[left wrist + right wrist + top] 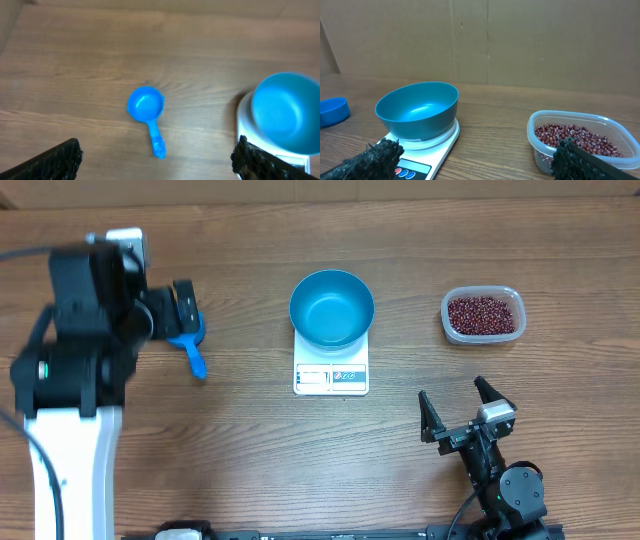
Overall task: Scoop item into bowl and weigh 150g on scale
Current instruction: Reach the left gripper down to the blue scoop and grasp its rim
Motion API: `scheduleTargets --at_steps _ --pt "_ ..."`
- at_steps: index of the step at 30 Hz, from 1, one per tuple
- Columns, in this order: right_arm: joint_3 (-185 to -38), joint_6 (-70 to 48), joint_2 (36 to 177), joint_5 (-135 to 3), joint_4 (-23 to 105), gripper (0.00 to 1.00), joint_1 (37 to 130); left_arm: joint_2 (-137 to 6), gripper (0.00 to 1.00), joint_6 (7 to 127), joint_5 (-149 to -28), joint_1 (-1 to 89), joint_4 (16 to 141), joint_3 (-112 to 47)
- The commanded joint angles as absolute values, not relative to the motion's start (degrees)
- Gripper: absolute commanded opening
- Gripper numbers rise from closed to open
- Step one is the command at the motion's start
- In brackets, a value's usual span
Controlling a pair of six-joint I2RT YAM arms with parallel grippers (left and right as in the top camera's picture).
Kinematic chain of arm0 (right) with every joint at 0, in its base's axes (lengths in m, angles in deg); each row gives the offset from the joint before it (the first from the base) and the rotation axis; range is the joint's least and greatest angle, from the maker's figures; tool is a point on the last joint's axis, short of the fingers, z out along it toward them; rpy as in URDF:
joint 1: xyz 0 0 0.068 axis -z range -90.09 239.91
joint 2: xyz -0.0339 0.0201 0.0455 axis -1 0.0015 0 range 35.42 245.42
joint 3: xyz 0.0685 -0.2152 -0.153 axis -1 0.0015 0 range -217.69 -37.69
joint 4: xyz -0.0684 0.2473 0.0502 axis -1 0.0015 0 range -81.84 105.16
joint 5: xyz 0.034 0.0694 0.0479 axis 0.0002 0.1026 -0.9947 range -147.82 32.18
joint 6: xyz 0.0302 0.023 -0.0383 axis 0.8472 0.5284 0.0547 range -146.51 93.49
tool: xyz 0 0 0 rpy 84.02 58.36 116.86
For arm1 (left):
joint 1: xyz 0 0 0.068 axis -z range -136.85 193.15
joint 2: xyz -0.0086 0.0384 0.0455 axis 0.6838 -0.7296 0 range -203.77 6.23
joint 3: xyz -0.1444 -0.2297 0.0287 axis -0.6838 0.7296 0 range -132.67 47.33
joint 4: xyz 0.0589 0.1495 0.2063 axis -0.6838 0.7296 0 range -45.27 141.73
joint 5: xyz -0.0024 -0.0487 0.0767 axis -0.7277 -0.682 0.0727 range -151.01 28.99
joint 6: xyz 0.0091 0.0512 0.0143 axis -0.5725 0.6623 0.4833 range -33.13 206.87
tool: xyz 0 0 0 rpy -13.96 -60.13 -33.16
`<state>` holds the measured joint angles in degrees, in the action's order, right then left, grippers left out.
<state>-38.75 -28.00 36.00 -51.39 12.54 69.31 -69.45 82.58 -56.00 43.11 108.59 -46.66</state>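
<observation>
The right claw [451, 388] lies nearest, at the near right of the counter [250, 465], its fingers spread wide and gripping nothing. Farther in, at the middle, stands the white scale [331, 377] with its display edge on the near side. The empty teal bowl [332, 305] sits on its far part. To the right of the bowl and well apart from it, a clear plastic tub [446, 317] holds the red-brown beans [483, 313], straight out beyond the right claw.

At the far left the left claw [158, 150] hangs above a small blue scoop [146, 106], fingers fully apart and empty, clear of the scoop. The scoop lies flat, cup up, directly under this claw. Its handle runs roughly near to far, cup at the far end, and passes between the two fingers, so their closing line crosses it.

The left arm is by far the nearer to the scoop, and a straight descent onto the handle looks like the next step. The beans lie across the counter from that claw, past the bowl.
</observation>
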Motion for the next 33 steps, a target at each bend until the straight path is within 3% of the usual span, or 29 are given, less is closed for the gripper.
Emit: scheduleTargets --at_steps 1,13,33 --pt "-38.1 -27.9 35.6 -50.8 12.3 1.00 69.7 -76.8 0.99 88.6 -55.2 40.8 111.8 -53.3" --pt "-38.1 -27.9 35.6 -50.8 12.3 1.00 69.7 -92.9 1.00 104.3 -60.8 30.7 117.6 -54.8" --pt "-38.1 -27.9 35.6 -50.8 12.3 1.00 69.7 -117.8 1.00 104.7 -60.4 30.3 109.3 -54.8"
